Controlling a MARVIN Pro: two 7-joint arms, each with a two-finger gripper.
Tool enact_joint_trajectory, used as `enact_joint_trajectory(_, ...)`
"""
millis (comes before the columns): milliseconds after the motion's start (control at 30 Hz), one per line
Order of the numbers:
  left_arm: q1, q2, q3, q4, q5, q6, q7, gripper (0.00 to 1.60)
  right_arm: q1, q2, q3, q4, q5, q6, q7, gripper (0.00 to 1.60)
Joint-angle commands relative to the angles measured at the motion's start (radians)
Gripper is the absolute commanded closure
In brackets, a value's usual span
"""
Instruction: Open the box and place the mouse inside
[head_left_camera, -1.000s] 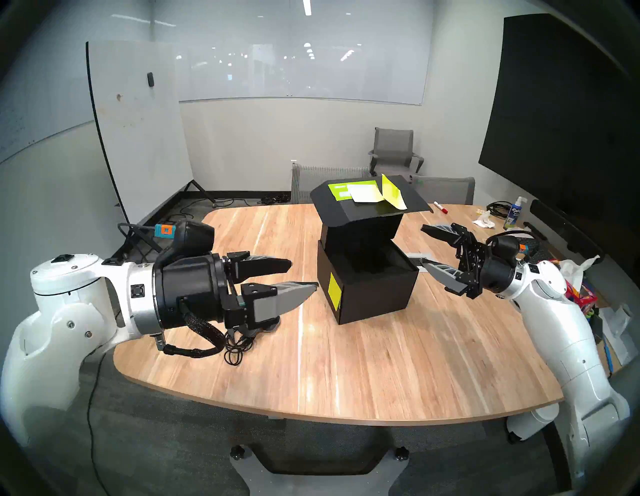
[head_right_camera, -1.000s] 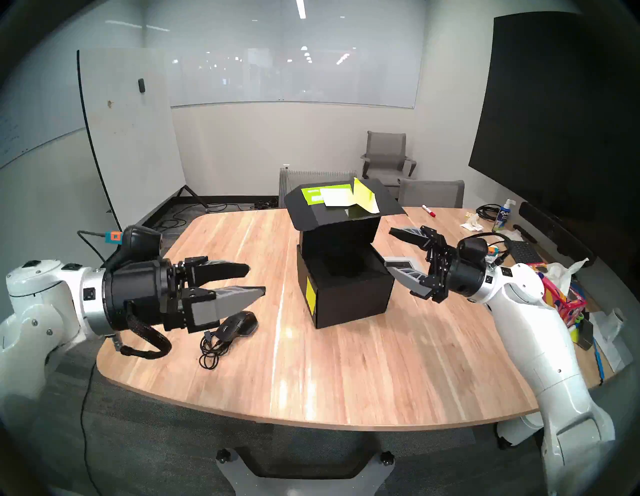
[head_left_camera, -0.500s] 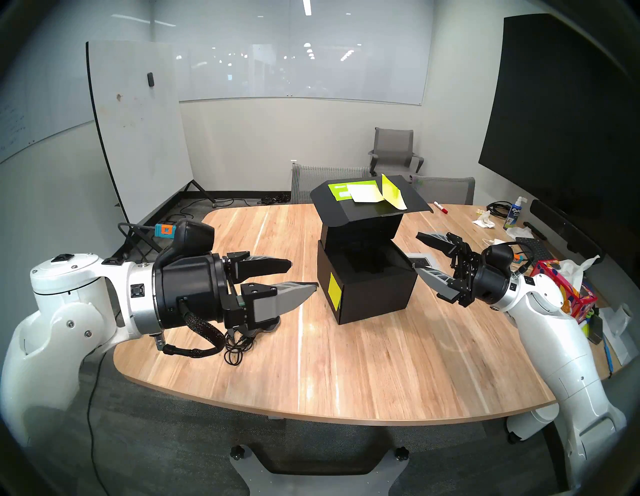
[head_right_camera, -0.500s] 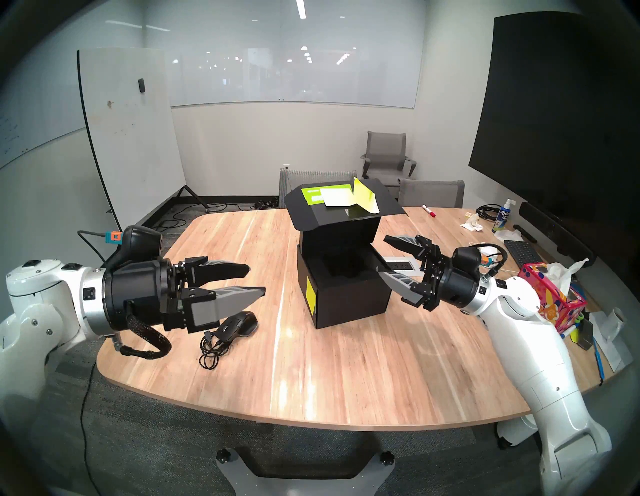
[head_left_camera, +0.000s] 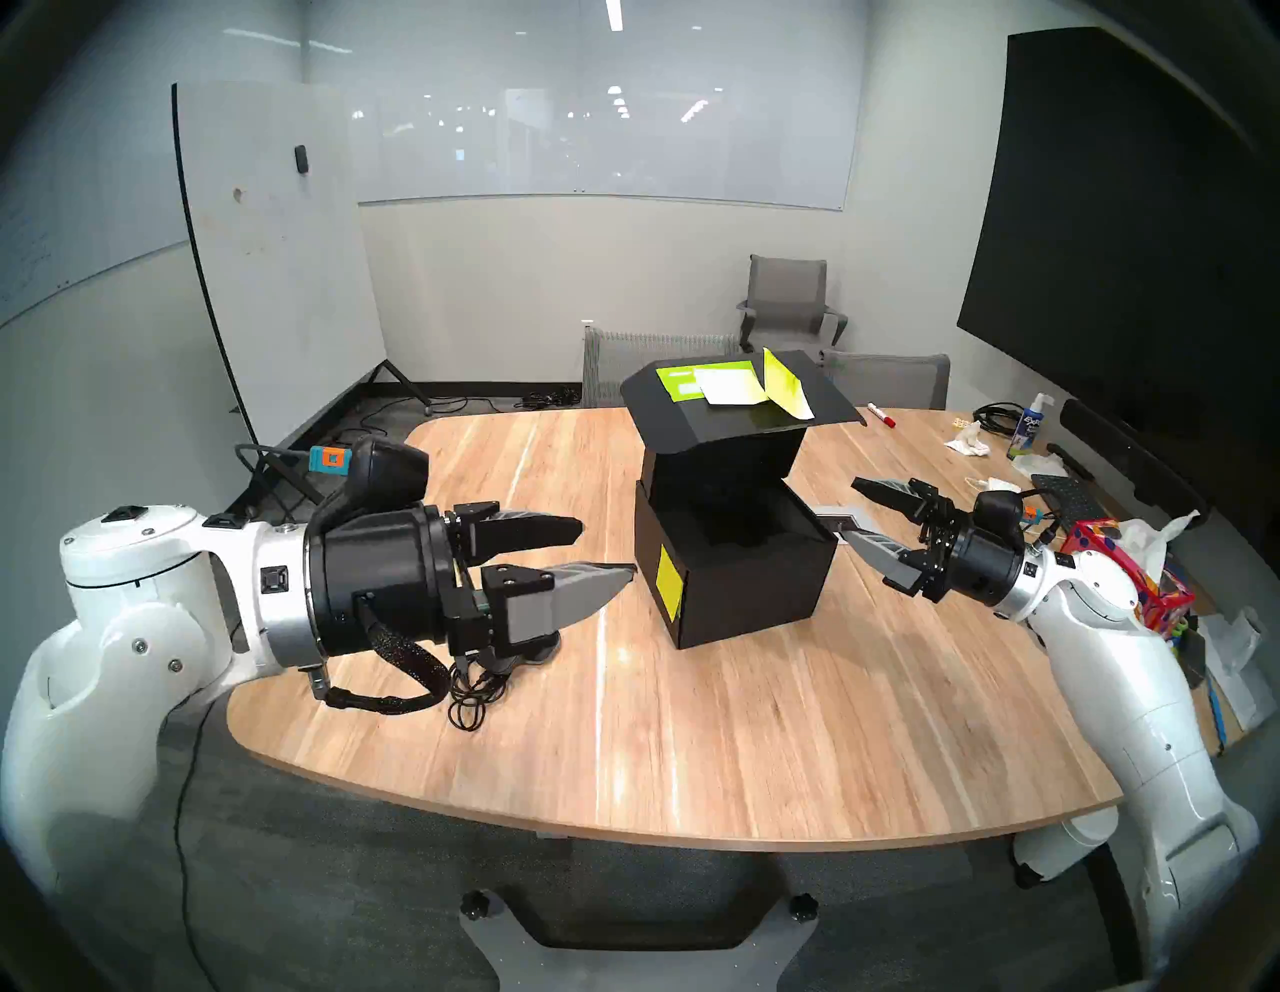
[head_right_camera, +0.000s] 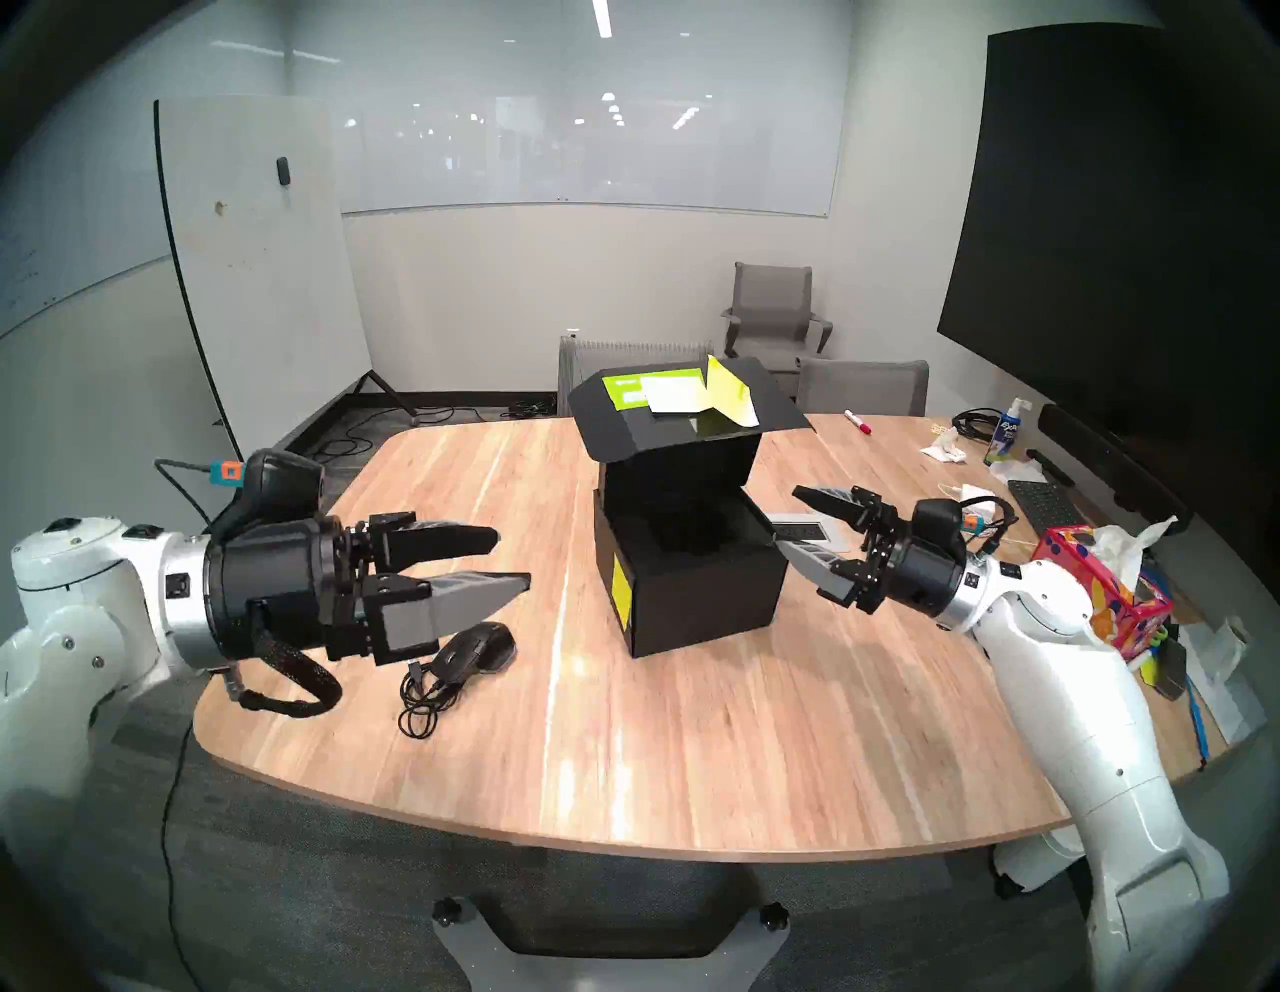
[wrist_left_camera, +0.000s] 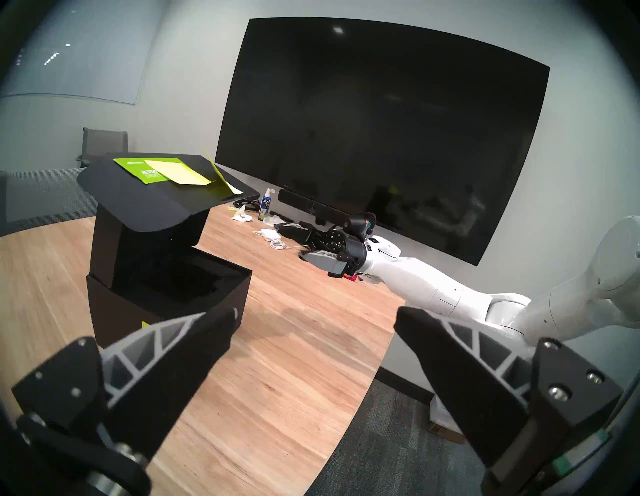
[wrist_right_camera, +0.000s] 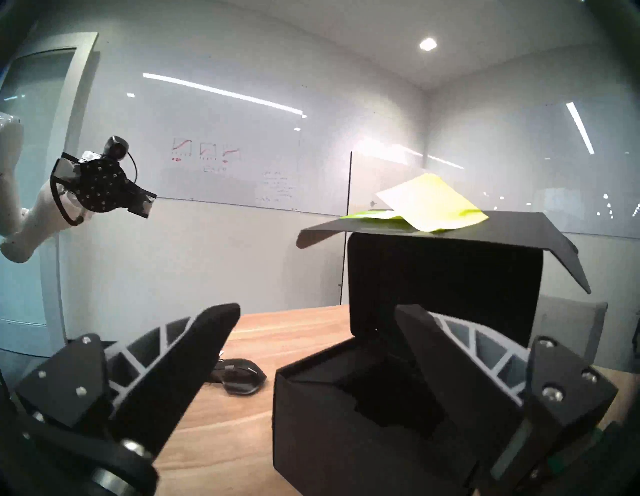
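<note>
Wooden table (head_left_camera: 692, 727) in a whiteboard-walled meeting room holds the open box (head_left_camera: 734, 575).

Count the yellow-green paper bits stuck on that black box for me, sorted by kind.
Green label on the lid: 1
Cream square sticker on the lid: 1
Yellow-green sticky notes: 2, one curling up on the lid, one on the box's side
Total: 4
</note>
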Motion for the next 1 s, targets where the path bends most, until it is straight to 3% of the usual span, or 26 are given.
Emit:
enact_joint_trajectory(0, -0.002, -0.001, -0.006, -0.007, -0.002, 0.001, 0.002, 0.00, 0.110, 0.012, -0.005, 0.040, -0.004, 0.041, 0.001, 0.00)
enact_joint_trajectory(500, -0.005, -0.004, -0.006, -0.007, -0.002, 0.007, 0.003, 0.00, 0.219, -0.058, -0.090, 0.185, -0.027, 0.077, 0.045, 0.00)
enact_joint_trajectory(967, -0.008, -0.006, -0.006, -0.007, -0.002, 0.012, 0.003, 0.00, 0.292, -0.087, -0.140, 0.256, -0.034, 0.103, 0.096, 0.00)
